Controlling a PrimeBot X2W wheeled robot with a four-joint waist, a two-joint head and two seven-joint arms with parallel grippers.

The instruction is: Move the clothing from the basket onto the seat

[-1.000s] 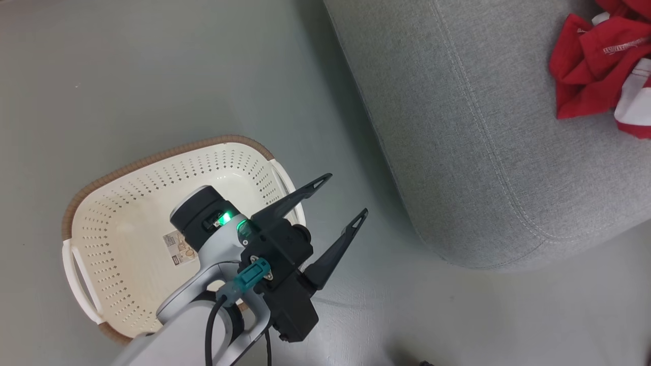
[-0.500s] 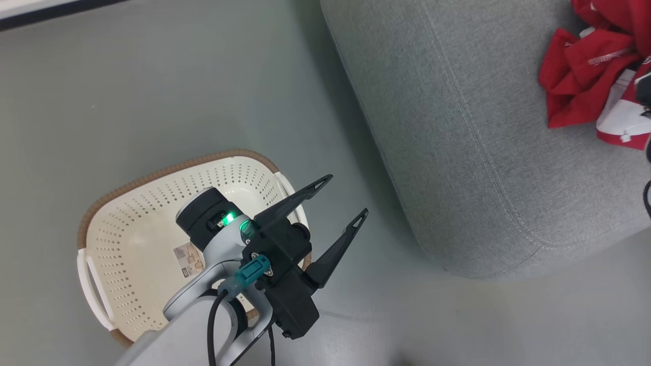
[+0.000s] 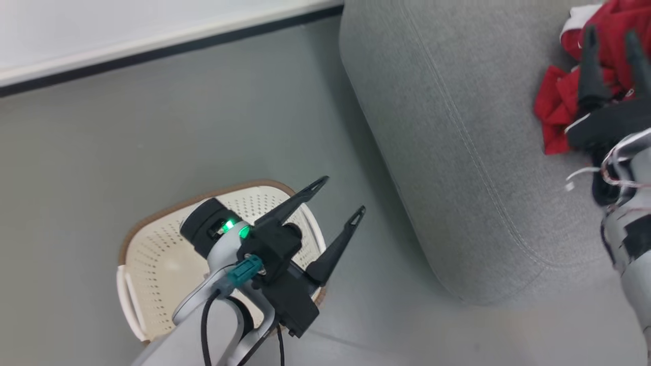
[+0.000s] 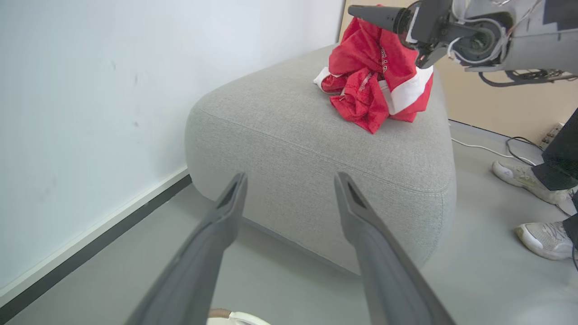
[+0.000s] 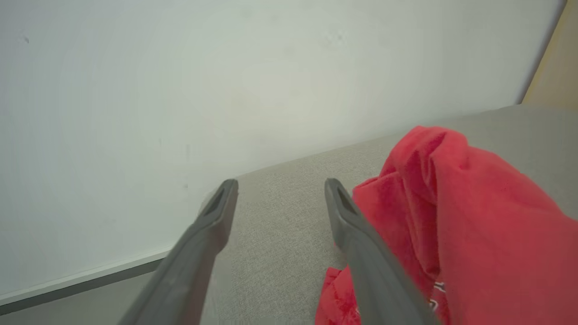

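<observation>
- We see a smooth grey floor (image 3: 152, 127) that meets a white wall (image 3: 127, 25) with a dark baseboard (image 3: 152, 53) at 11 o'clock in the head view.
- The seat (image 3: 457, 127) spans 1 to 4 o'clock. The clothing (image 3: 552, 101) lies heaped on its top at 2 o'clock.
- The basket (image 3: 152, 264) stands on the floor at 7 o'clock, apart from the seat.
- In the left wrist view a tan panel (image 4: 496, 104) rises behind the seat at 1 o'clock. A cable (image 4: 474, 149) trails on the floor and a person's pale shoes (image 4: 542, 239) stand at 4 o'clock.
- The left gripper (image 3: 342, 194) hangs over the basket's edge nearest the seat, fingers spread and holding nothing.
- The right gripper (image 3: 610, 33) hovers over the clothing, fingers spread, with one finger just beside the red fabric.
- Against a second ago, the whole head picture has shifted, so the camera has moved: wall and baseboard are new in it.
- The right gripper, unseen then, has come into the head view at 2 o'clock. The left arm now hides the basket's label.
</observation>
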